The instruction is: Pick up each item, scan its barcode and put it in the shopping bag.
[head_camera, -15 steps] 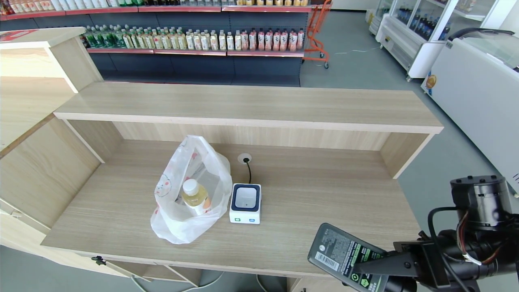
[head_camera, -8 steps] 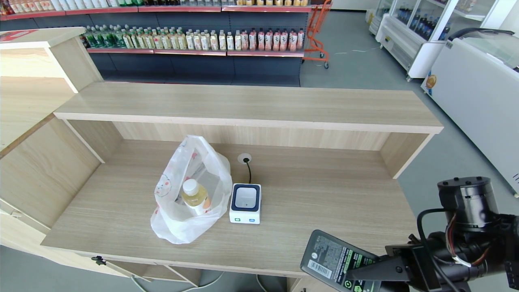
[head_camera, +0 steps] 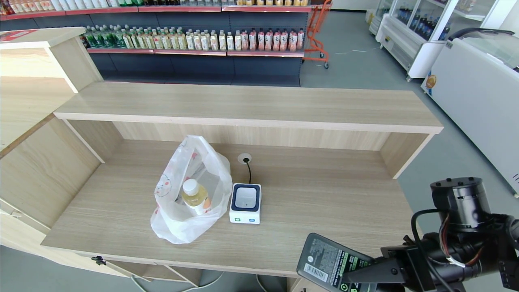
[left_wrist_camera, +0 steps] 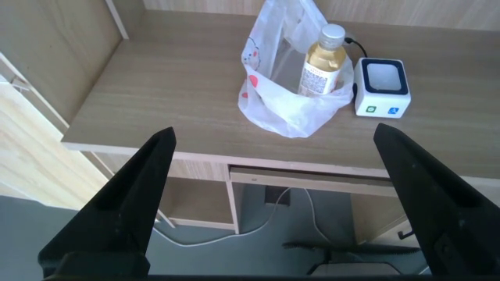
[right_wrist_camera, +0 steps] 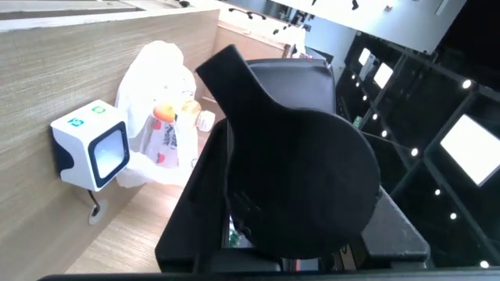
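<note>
A white plastic shopping bag [head_camera: 188, 194] stands on the wooden counter [head_camera: 324, 194] with a yellow drink bottle [head_camera: 195, 197] upright inside it. Right beside it sits the white scanner [head_camera: 245, 202], its window facing up. My right gripper [head_camera: 367, 273] is shut on a dark grey packet [head_camera: 324, 261] at the counter's front edge, right of the scanner, with the barcode label facing up. That packet [right_wrist_camera: 297, 172] looms close in the right wrist view, with the scanner [right_wrist_camera: 90, 152] and bag [right_wrist_camera: 160, 94] beyond. My left gripper [left_wrist_camera: 281, 211] hangs open before the counter's front edge, facing the bag [left_wrist_camera: 293, 97], bottle [left_wrist_camera: 322, 62] and scanner [left_wrist_camera: 381, 78].
A raised wooden ledge [head_camera: 243, 105] runs along the counter's back, with side walls at both ends. The scanner's cable goes into a hole [head_camera: 244, 158] behind it. Shelves of bottles [head_camera: 194, 38] and freezers [head_camera: 474, 81] stand farther off.
My right gripper has carried the dark grey packet leftward along the counter's front edge and slightly lower in the head view. Bag, bottle and scanner are still.
</note>
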{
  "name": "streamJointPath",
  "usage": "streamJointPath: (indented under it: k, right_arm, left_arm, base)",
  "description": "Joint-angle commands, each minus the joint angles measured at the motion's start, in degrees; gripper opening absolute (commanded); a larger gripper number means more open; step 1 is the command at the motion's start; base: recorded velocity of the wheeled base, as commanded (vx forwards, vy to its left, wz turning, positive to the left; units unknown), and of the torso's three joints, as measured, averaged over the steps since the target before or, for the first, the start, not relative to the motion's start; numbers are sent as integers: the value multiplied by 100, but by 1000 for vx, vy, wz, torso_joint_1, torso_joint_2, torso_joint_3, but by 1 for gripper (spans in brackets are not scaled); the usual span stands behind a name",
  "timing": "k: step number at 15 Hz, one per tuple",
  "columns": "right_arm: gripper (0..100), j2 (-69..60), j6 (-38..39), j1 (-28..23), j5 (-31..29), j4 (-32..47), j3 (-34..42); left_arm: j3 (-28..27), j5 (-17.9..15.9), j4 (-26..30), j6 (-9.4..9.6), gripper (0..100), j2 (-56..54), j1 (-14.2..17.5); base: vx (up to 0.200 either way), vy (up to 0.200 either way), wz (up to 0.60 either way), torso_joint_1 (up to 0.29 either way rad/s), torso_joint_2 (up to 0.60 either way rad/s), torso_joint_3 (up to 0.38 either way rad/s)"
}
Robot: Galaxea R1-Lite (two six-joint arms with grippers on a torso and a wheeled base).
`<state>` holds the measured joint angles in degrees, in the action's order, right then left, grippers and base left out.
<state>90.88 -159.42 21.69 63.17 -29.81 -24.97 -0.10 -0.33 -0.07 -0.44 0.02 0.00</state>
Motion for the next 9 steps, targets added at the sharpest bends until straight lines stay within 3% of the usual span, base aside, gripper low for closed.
streamJointPath:
  k: [1, 9]
  right_arm:
    - [0, 53, -2, 81, 2, 1, -26]
    - [0, 79, -2, 81, 2, -8, -26]
  left_arm:
    - [1, -2, -1, 0, 100, -2, 0]
    - [1, -2, -1, 0, 100, -2, 0]
  base:
    - [0, 0, 0, 0, 0, 0]
    - [0, 0, 0, 0, 0, 0]
